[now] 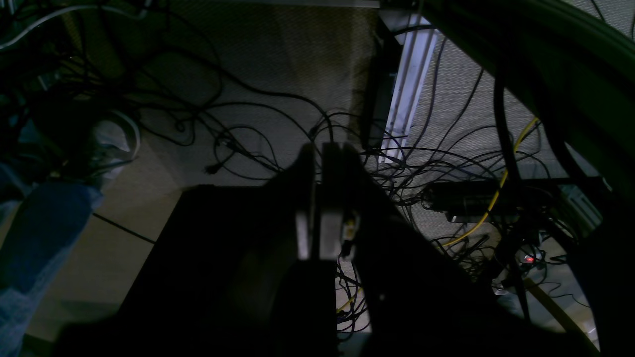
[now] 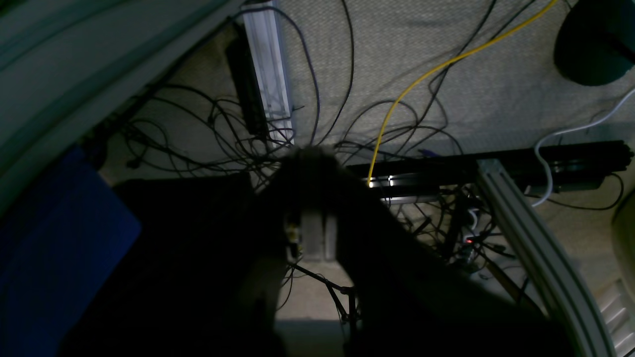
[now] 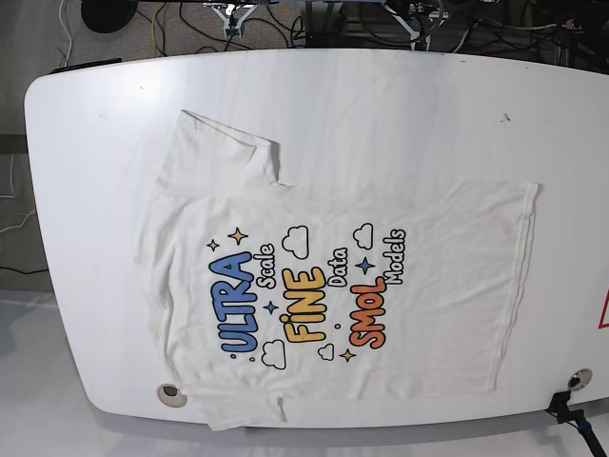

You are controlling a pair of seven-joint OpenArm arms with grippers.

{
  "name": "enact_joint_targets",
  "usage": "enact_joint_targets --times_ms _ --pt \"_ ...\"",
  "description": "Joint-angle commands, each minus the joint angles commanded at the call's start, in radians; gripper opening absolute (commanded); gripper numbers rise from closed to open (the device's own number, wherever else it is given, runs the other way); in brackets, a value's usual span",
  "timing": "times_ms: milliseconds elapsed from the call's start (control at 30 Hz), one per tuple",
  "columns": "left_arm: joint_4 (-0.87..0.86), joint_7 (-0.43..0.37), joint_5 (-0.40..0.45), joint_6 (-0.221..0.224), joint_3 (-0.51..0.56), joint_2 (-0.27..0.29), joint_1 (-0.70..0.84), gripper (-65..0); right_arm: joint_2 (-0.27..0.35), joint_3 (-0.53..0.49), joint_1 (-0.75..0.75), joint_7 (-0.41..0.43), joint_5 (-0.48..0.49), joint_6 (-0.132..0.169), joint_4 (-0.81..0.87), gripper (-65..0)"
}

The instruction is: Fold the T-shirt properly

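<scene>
The white T-shirt (image 3: 324, 286) lies flat and print-up on the white table (image 3: 381, 105). Its collar side is to the left and its hem to the right. One sleeve (image 3: 224, 152) points to the far side and the other (image 3: 238, 409) reaches the near edge. Both arms are drawn back past the far table edge. My left gripper (image 1: 317, 198) is shut and empty and hangs over the cabled floor. My right gripper (image 2: 313, 233) is also shut and empty over the floor. Neither wrist view shows the shirt.
Round inserts sit in the table near the front left (image 3: 169, 391) and front right (image 3: 576, 379). A black clamp (image 3: 569, 415) is at the front right corner. Tangled cables (image 1: 446, 163), a yellow cable (image 2: 397, 99) and aluminium rails (image 2: 268, 69) lie on the floor behind the table.
</scene>
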Motion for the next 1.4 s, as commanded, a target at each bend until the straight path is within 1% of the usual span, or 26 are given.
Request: enact_joint_targets --times_ms 133,367,400,900,1033,1133,1200,1300,1367,1400 --pt "-0.003 -0.002 0.004 0.002 0.002 -0.002 0.001 -64.6 0.001 -0.003 -0.005 0.002 0.002 0.007 -0.002 -65.0" --pt "-0.006 -0.006 0.002 0.003 0.000 -0.005 0.005 -64.4 0.001 0.000 -0.014 0.003 0.006 0.008 0.000 -65.0" --pt "0.001 -0.024 0.005 0.008 0.002 -0.007 0.006 -64.8 -0.002 -0.001 -0.004 0.000 0.005 0.014 0.005 -65.0" --pt "0.001 -0.047 0.011 0.004 0.002 -0.019 0.010 -64.5 0.010 0.000 -0.019 -0.001 0.003 0.011 0.007 -65.0" --pt "-0.004 -0.059 0.010 0.009 0.002 -0.020 0.028 -64.8 0.015 -0.001 -0.020 0.002 0.000 0.012 0.001 -65.0" --pt "0.015 -0.083 0.009 0.008 0.000 -0.032 0.077 -65.0 0.026 -0.003 -0.052 0.009 0.005 0.015 0.004 -65.0" --pt "0.051 -0.103 0.007 0.006 0.002 -0.051 0.130 -65.0 0.031 -0.004 -0.095 0.016 0.010 0.012 0.032 -65.0" --pt "0.155 -0.120 0.003 0.004 0.000 -0.086 0.237 -65.0 0.036 -0.002 -0.197 0.019 0.034 0.016 0.126 -65.0" --pt "0.222 -0.108 -0.003 0.002 0.002 -0.107 0.294 -65.0 0.040 -0.002 -0.252 0.019 0.051 0.014 0.201 -65.0" --pt "0.173 -0.143 0.001 0.008 0.006 -0.094 0.275 -65.0 0.038 -0.009 -0.149 0.029 0.026 0.014 0.097 -65.0"
